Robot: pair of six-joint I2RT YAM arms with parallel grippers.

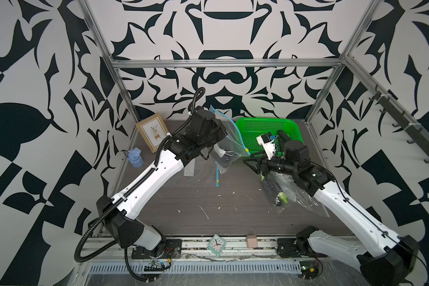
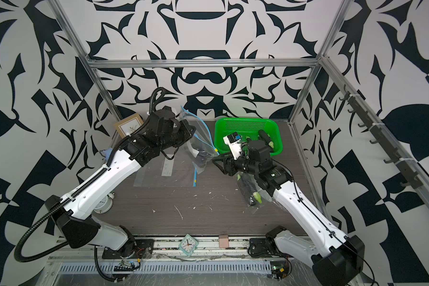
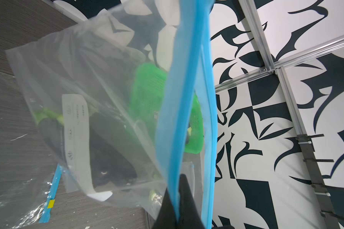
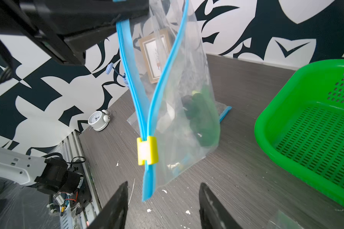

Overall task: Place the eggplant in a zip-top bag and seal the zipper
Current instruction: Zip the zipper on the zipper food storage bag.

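Seeing left gripper (image 3: 176, 195) clamped on zip-top bag (image 3: 87, 95) at its zipper (image 3: 179, 99). My right gripper (image 4: 163, 200): jaws apart, near yellow slider (image 4: 147, 150).

In the left wrist view, the left gripper (image 3: 176, 193) is cut off by the picture's edge; only its dark fingertips (image 3: 186, 198) are seen, pressed together on the blue zipper strip (image 3: 173, 123). The eggplant (image 3: 111, 146) is blurred by the film of the zip-top bag (image 3: 68, 69), and the print on the white label (image 3: 75, 138) is too blurred to be read. The green basket (image 3: 147, 85) is partly hidden behind the bag. In the right wrist view, the fingers (image 4: 115, 206) of the right gripper (image 4: 163, 185) are cut off at the edge, and one side of the basket is cut off likewise. In a top view, the alarm clock (image 2: 104, 205) is partly hidden under the left arm (image 2: 104, 178).
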